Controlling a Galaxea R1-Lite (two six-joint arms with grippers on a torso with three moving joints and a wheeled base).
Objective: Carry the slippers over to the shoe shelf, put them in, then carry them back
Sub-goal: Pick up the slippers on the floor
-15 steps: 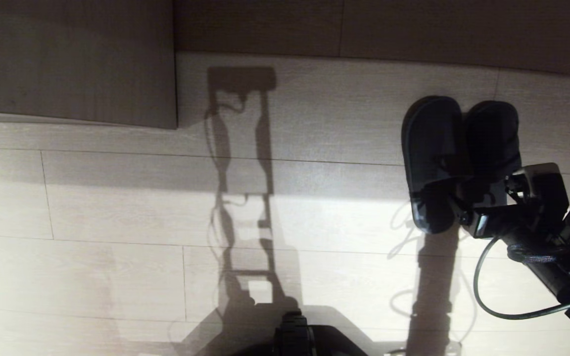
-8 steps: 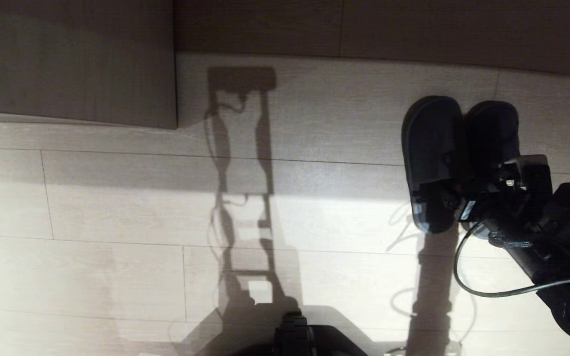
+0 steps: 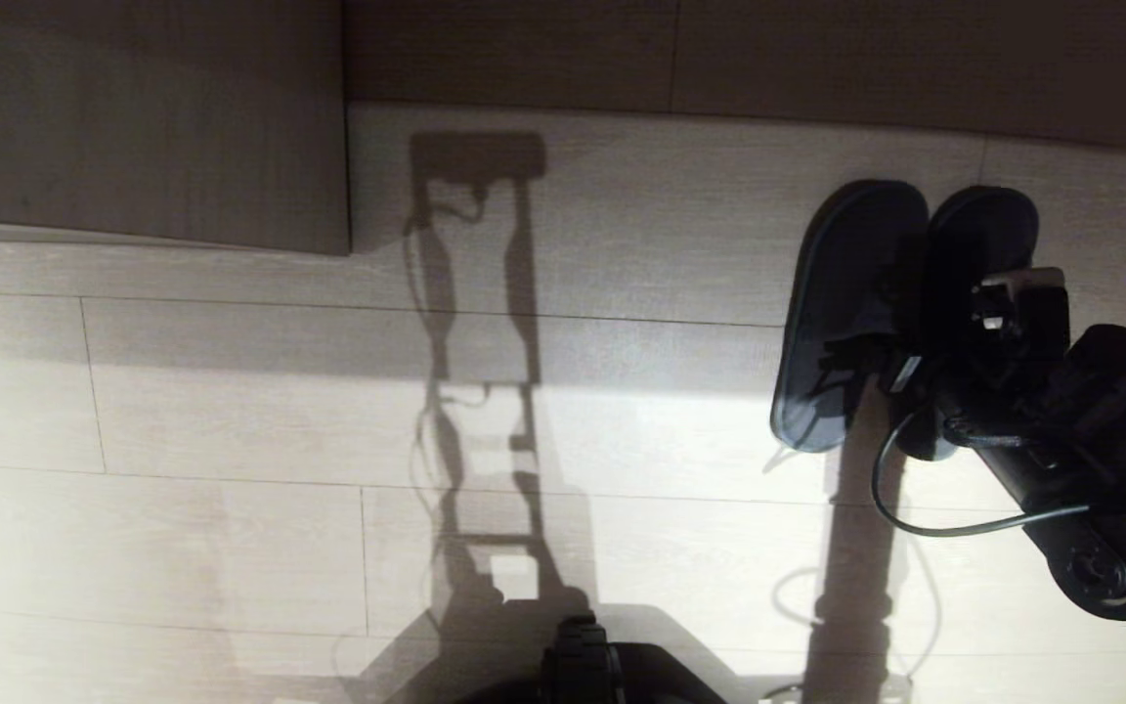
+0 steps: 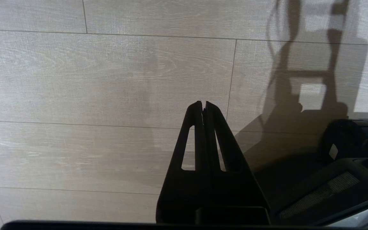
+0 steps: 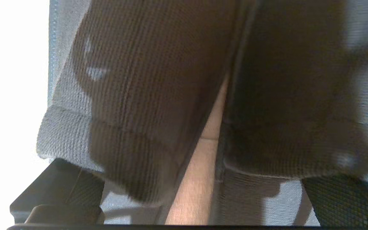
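Pale floorboards (image 3: 231,391) hold my slippers (image 3: 900,313) side by side, right gripper (image 3: 900,367) over their straps. Left gripper (image 4: 203,107) idles, fingers together. Right wrist view: fingers (image 5: 59,195) spread wide outside both soft, grey knit straps; I'd pinch there.

left gripper (image 4: 203,107): fingers pressed together, pointing at floor.
right gripper (image 3: 900,367): right of head frame, jaws spread wide.
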